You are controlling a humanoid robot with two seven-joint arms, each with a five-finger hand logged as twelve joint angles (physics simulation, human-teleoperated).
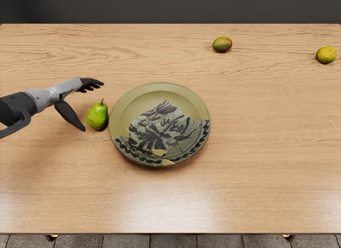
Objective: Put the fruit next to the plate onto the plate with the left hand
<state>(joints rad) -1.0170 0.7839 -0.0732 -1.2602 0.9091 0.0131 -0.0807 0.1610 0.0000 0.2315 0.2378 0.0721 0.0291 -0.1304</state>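
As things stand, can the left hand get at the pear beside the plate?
Probably yes: the open left hand is just left of the pear, nothing between; the plate lies beyond it.

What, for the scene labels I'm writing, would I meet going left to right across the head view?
left hand → pear → plate → mango → round yellow fruit

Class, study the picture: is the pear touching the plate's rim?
Cannot tell. The head view shows the pear right against the left rim of the plate with no clear gap, but this single slanted view does not show actual contact.
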